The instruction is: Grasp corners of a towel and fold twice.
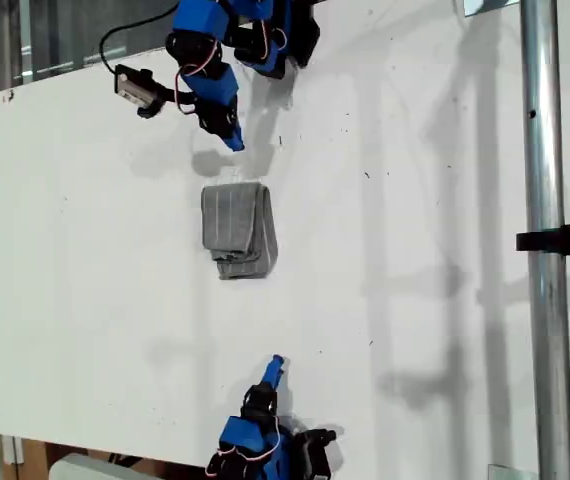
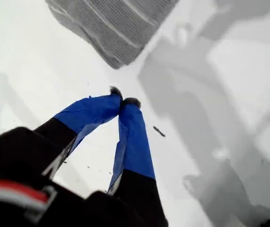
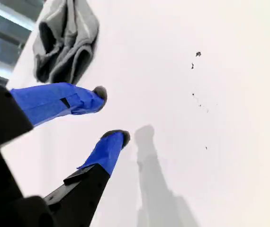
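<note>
- Tool states: my first gripper (image 2: 123, 100) has its tips pressed together on nothing; my second gripper (image 3: 112, 115) has its tips spread apart, also empty.
- The towel (image 1: 237, 230) lies folded into a small grey bundle mid-worktop in the exterior view, apart from both tools.
- White worktop (image 1: 415, 250) carries it; no containers appear.

One grey striped towel (image 1: 237, 230), folded into a small bundle, lies on one white table (image 1: 415, 250). Two blue robot arms stand over it, one at the top (image 1: 227, 45) and one at the bottom (image 1: 260, 430) of the exterior view. One metal pole (image 1: 545, 250) runs down the exterior view's right, carrying one black clamp (image 1: 565, 239).
</note>
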